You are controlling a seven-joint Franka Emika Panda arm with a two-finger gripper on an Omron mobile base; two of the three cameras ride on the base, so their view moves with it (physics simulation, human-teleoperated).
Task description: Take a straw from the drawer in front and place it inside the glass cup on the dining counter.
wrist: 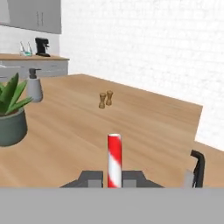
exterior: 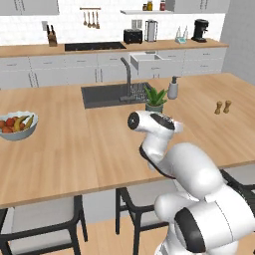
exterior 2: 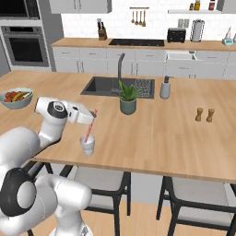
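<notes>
Straw (exterior 2: 88,131) leaning in glass cup (exterior 2: 87,145), lower end inside, top near tool (exterior 2: 93,115); cup close to near edge of table (exterior 2: 166,138). In hand view straw stands between my fingertips; clamped or let go, cannot tell. My call: part fingers gently, lift straight off, don't tip cup. Table light wood; potted plant (exterior 2: 128,100), sink (exterior 2: 103,85), soap dispenser (exterior 2: 165,88), shakers (exterior 2: 204,115), fruit bowl (exterior: 18,125). Stools below.

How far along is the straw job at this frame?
Fetching looks done: the straw is out at the dining counter, its lower end in the glass cup. In hand: the claw is at its top end. Left: letting go and backing away.
</notes>
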